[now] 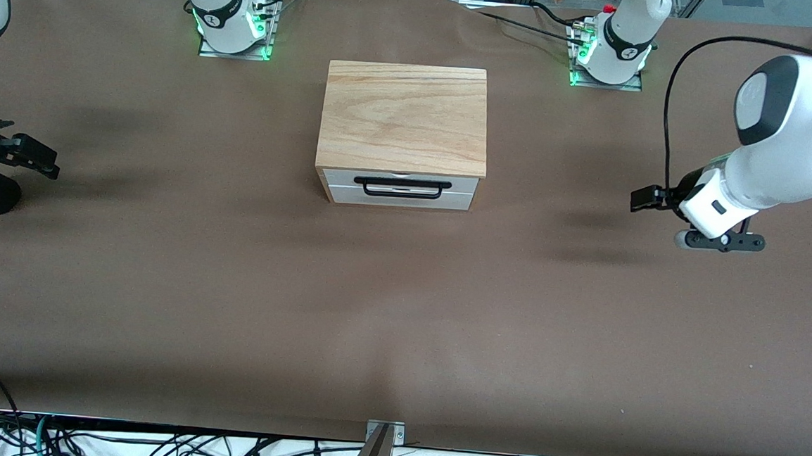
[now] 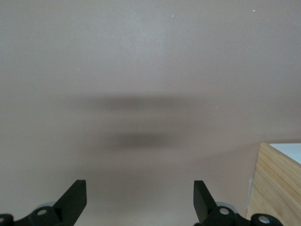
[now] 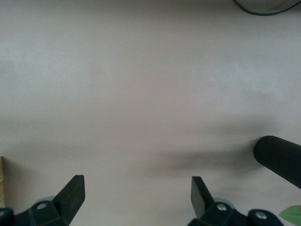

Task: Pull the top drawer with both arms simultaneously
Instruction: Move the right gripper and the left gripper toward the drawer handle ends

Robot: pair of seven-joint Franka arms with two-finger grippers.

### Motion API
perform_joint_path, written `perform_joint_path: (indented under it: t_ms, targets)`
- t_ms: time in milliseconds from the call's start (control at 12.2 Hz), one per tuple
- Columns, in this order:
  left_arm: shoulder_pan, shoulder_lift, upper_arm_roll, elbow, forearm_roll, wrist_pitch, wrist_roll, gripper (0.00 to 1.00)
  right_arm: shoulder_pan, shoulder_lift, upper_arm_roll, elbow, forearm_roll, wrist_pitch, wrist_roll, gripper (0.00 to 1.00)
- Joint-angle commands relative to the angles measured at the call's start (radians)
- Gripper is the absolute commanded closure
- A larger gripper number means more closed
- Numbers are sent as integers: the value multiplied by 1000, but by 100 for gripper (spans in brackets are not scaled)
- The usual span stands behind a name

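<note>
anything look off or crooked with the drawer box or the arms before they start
Nothing stands out. The wooden box sits square on the table, its top drawer shut flush. The left gripper and right gripper hang open over bare table at their own ends.

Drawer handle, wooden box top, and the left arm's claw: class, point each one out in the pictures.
Drawer handle (image 1: pixel 401 188), front view, middle of the black bar.
Wooden box top (image 1: pixel 404 117), front view, centre of the slab.
Left claw (image 2: pixel 140 200), left wrist view, midway between its open fingertips.
</note>
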Motion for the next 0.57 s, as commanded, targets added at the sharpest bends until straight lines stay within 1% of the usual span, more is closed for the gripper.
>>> perform_joint_path:
  t_ms: [0, 82, 164, 246, 329, 493]
  targets:
    - [6, 16, -16, -75, -76, 105, 12, 0, 4, 5, 6, 4, -2, -14, 12, 0]
    - [6, 26, -19, -102, -111, 159, 13, 0, 10, 5, 8, 4, 0, -14, 20, 0]
    - [6, 45, -35, -110, -137, 196, 16, 0, 13, 12, 8, 2, 3, -5, 26, 0]
    - [4, 70, -43, -110, -141, 212, 18, 0, 13, 32, 8, 2, 54, -3, 26, 0]
    - [-5, 91, -45, -109, -150, 227, 19, 0, 13, 54, 8, 2, 143, -6, 26, 0]
    - [-6, 139, -71, -107, -286, 242, 28, 0, 17, 109, 10, 2, 271, -12, 9, 0]
